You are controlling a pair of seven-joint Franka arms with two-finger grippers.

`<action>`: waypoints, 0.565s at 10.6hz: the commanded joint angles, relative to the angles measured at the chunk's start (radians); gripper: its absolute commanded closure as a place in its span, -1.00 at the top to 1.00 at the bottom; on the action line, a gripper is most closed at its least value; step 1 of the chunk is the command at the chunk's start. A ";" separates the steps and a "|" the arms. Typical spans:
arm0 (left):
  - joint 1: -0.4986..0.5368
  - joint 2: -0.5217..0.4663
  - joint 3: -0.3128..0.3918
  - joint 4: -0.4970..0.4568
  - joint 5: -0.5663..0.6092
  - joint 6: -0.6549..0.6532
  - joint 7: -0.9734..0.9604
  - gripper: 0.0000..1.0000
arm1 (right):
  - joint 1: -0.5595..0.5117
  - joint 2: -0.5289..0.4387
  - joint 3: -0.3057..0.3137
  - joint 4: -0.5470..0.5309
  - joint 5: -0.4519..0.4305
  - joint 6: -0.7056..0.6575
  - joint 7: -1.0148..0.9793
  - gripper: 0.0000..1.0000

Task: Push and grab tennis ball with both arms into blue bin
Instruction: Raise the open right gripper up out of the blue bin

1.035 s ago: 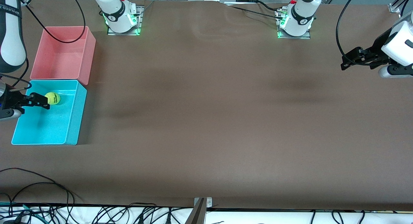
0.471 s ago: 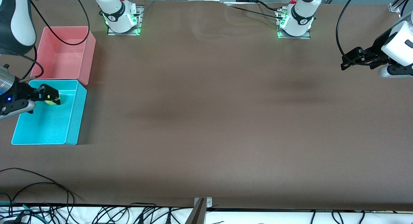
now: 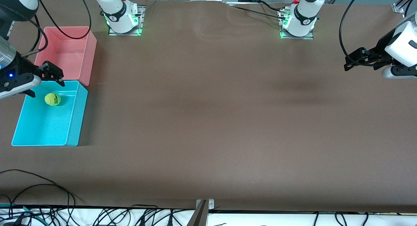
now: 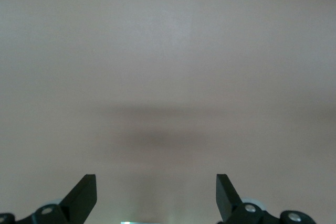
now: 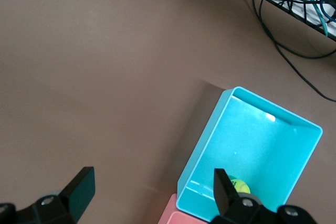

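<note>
The tennis ball (image 3: 52, 99) lies in the blue bin (image 3: 77, 121), near its wall beside the pink bin (image 3: 91, 56), with the empty, wide-open right gripper (image 3: 51, 73) above that wall, while the left gripper (image 3: 353, 61), also wide open, waits over the table's left-arm end.

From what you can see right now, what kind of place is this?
Most likely a robotics lab test bench: two arms are bolted to a brown table, a blue bin holding a tennis ball sits beside a pink bin, and loose cables trail along the table's edge.
</note>
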 commanded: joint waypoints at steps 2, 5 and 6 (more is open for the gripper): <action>-0.011 0.008 -0.001 0.032 -0.018 -0.020 -0.011 1.00 | 0.008 -0.052 -0.069 -0.064 -0.005 0.002 0.083 1.00; -0.016 0.007 -0.009 0.032 -0.021 -0.021 -0.011 1.00 | 0.077 -0.043 -0.151 -0.059 -0.008 0.008 0.088 1.00; -0.014 0.007 -0.009 0.032 -0.021 -0.021 -0.011 1.00 | 0.077 -0.043 -0.152 -0.056 -0.005 0.008 0.089 1.00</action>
